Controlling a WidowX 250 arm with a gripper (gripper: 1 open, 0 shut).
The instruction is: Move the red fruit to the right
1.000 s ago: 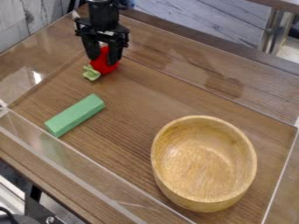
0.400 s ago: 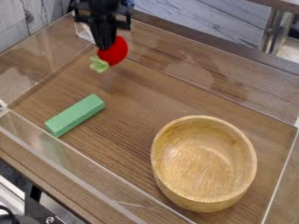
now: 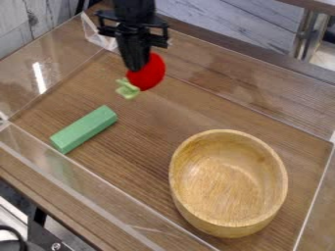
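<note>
The red fruit (image 3: 147, 71) is a small round bright-red toy with a green leafy stub (image 3: 128, 90) hanging at its lower left. It hangs above the wooden tabletop, lifted off the surface. My black gripper (image 3: 139, 57) comes straight down from the top of the view and is shut on the red fruit's upper part. Its fingertips are partly hidden against the fruit.
A flat green rectangular block (image 3: 84, 128) lies on the table at the left. A large wooden bowl (image 3: 230, 182) stands at the front right. Clear plastic walls (image 3: 39, 88) fence the table's edges.
The gripper closed on the red fruit, lifted it off the table and carried it to the right and slightly nearer. The block and bowl stayed put.
</note>
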